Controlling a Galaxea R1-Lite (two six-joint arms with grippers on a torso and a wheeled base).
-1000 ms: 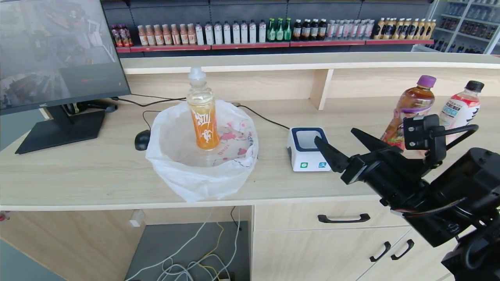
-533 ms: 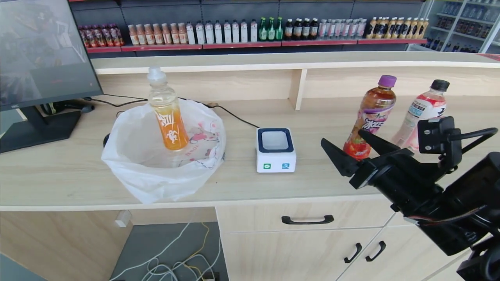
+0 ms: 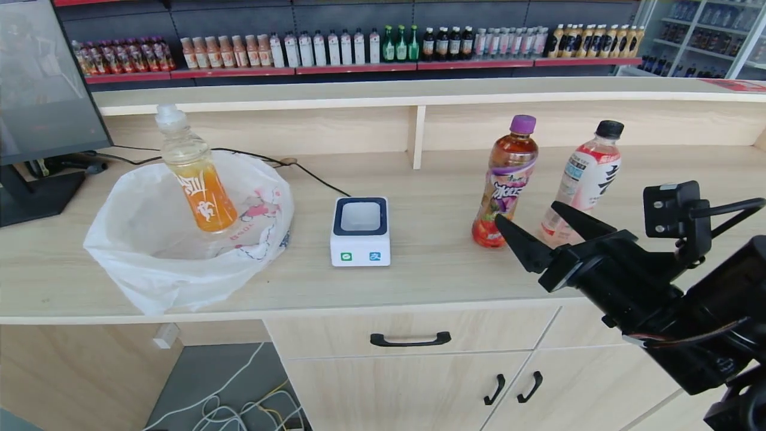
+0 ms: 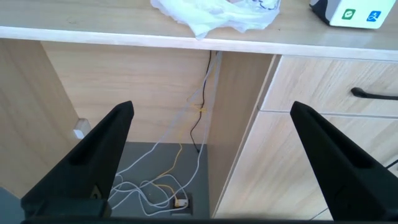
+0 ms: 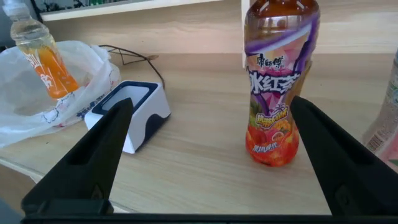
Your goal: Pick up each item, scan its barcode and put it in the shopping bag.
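A: Seeing right gripper [image 3: 525,212] spread wide, empty, pointing at the purple-capped bottle [image 3: 505,179] nearby on the counter [image 3: 431,275].
B: Yep. Left gripper [image 4: 211,109] gaping too, just out past counter edge. Spotted orange bottle [image 3: 197,179] standing in shopping bag [image 3: 149,263].

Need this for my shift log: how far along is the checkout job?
Done: the orange-drink plastic bottle with a white cap stands in the white plastic shopping bag. In hand: nothing; the right gripper is open, close to the purple-capped reddish bottle. Left: that bottle and the black-capped pink bottle both need the white box scanner, then the bag.
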